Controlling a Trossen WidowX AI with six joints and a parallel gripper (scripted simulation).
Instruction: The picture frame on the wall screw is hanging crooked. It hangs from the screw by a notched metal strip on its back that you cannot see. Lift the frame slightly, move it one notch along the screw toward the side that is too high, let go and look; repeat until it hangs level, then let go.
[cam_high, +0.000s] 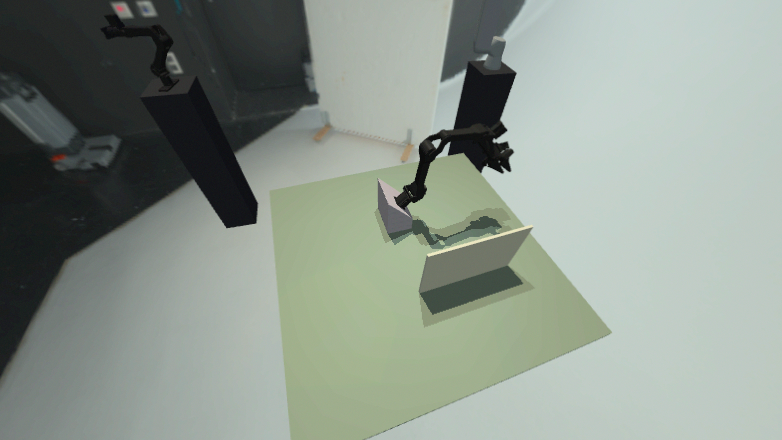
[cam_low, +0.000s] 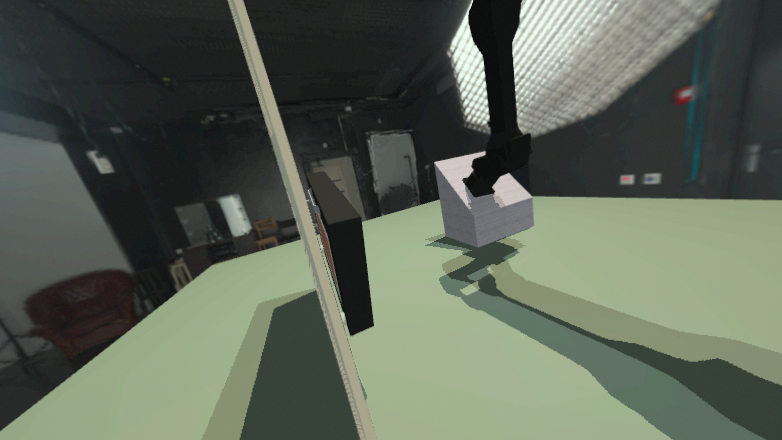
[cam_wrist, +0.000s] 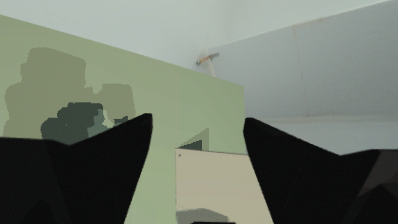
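Note:
The black picture frame (cam_low: 354, 273) shows nearly edge-on in the exterior view, close against one face of the upright pale wall board (cam_high: 475, 261) (cam_low: 273, 117) (cam_wrist: 212, 182). Its front is not visible, so I cannot tell which side is higher. In the top view the board hides it. The screw and the notched strip are hidden. My gripper (cam_high: 506, 162) (cam_wrist: 199, 123) is partly open with nothing between its fingers. It is in the air behind and above the board, apart from the frame. A dark edge at the bottom of the wrist view is too small to identify.
The arm stands on a pale purple wedge-shaped block (cam_high: 400, 223) (cam_low: 504, 220) on the green table top (cam_high: 349, 328) (cam_low: 628, 257). Dark pedestals (cam_high: 205, 147) (cam_high: 483, 101) stand beyond the table; the left one bears another arm. Shadows of arm and board lie on the green surface.

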